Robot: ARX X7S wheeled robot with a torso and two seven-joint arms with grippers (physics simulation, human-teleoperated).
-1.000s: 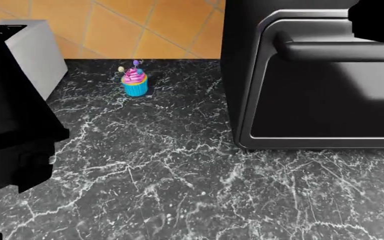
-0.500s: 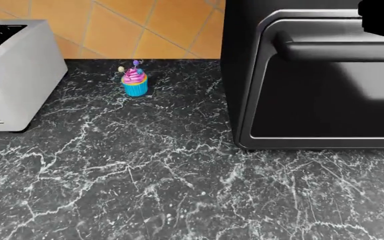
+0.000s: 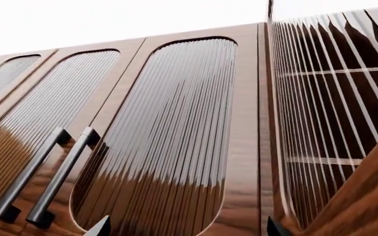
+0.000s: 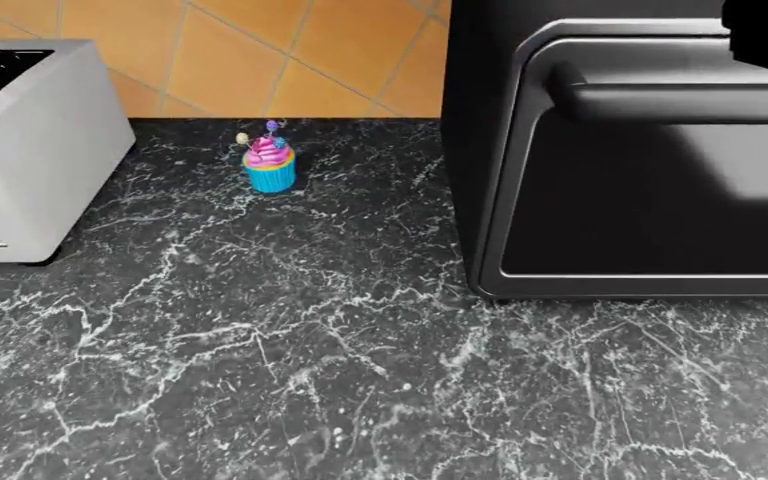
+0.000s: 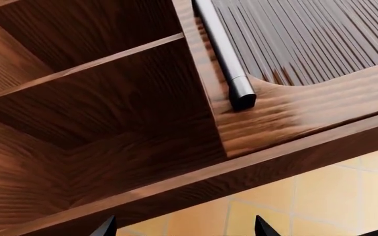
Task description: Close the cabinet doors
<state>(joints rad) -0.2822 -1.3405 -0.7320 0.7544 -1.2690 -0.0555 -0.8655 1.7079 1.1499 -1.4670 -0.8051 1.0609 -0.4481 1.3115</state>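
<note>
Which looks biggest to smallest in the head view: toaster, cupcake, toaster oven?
1. Toaster oven, largest, though cut off by the frame.
2. Toaster, also partly cropped at the edge.
3. Cupcake, clearly smallest.

A black marble countertop (image 4: pixel 331 380) meets an orange tiled wall (image 4: pixel 277 50), bearing a white toaster (image 4: pixel 24 150) and black oven (image 4: pixel 638 150).

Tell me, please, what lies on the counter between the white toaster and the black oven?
In the head view, only a cupcake stands between the toaster and the oven, near the tiled wall; the rest of the countertop there is bare.
</note>
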